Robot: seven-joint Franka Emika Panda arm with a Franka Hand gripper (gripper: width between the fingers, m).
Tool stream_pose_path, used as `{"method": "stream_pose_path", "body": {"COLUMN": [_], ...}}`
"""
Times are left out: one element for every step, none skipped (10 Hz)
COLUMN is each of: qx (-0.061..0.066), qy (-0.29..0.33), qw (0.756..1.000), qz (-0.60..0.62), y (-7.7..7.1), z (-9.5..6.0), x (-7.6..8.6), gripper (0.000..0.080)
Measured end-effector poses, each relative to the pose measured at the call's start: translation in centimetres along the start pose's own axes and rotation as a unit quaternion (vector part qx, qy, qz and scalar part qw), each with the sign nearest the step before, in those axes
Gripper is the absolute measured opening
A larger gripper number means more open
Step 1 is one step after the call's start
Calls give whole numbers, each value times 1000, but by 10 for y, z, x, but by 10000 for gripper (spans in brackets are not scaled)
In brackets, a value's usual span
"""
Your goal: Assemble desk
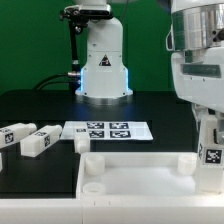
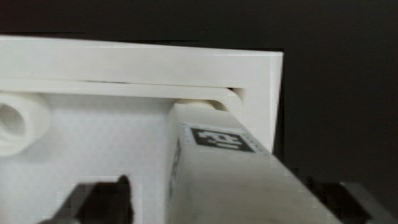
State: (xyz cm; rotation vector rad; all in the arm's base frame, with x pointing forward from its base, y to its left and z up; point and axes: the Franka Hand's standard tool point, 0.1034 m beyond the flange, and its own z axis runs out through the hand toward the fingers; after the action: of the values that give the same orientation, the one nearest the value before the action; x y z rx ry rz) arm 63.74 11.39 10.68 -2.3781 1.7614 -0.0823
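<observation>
The white desk tabletop (image 1: 130, 172) lies at the front of the black table, its raised corner sockets facing up. My gripper (image 1: 207, 135) hangs over the tabletop's corner at the exterior view's right. It is partly open around a white square leg (image 1: 212, 165) with a black-and-white tag, standing upright. In the wrist view the leg (image 2: 228, 160) runs between my dark fingers (image 2: 100, 200), and its far end sits at the corner socket (image 2: 206, 98) of the tabletop (image 2: 107, 70). Another round socket (image 2: 18, 120) shows at the frame's edge. Whether the leg is seated in the socket is hidden.
Two loose white legs (image 1: 14, 136) (image 1: 40, 141) lie at the exterior view's left, with a third (image 1: 82, 143) by the tabletop's back edge. The marker board (image 1: 108, 130) lies behind the tabletop. The robot base (image 1: 103, 70) stands at the back.
</observation>
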Motion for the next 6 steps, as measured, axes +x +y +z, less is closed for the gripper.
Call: {"method": "stream_pose_path", "body": {"qx": [-9, -31, -29, -29, -28, -29], "qy": [-5, -20, -19, -20, -21, -20], "qw": [995, 983, 976, 967, 958, 944], "qz": [-101, -179, -216, -252, -285, -327], "y": [-2, -1, -3, -2, -2, -2], "z": [-2, -5, -6, -5, -5, -5], "x": [-3, -11, -10, -9, -8, -7], "gripper": [612, 638, 646, 646, 646, 649]}}
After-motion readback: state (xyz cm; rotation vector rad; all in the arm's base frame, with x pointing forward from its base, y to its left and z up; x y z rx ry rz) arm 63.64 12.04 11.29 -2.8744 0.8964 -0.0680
